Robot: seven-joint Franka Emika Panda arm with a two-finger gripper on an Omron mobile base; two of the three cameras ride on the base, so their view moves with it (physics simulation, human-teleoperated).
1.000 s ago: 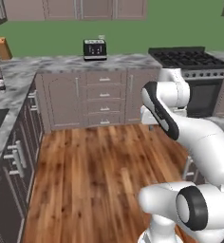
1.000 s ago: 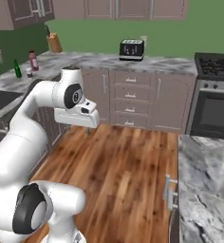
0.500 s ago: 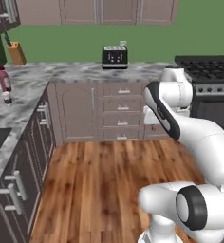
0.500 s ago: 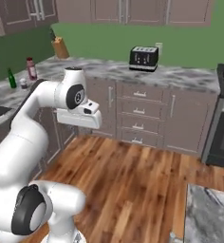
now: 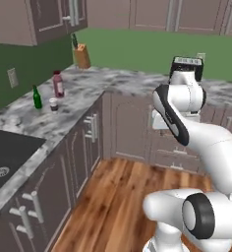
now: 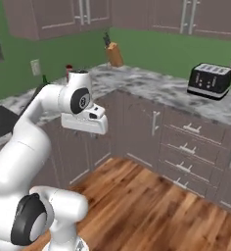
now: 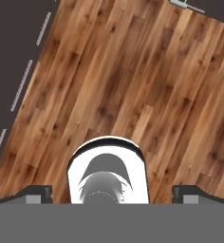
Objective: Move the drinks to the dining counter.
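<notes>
Camera swung left; slim green bottle (image 5: 37, 97) upright.

Beside the knife block (image 5: 81, 55), the green bottle (image 5: 37, 97), a red-filled vessel (image 5: 58, 84) and a small cup (image 5: 53, 105) are too small to identify further; the sink (image 5: 2, 160) is cut off.

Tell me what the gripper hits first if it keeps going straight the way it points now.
The wooden floor. The open gripper points down at the planks, and nothing shows between its fingertips and the boards, though how far off they lie is unclear.
</notes>
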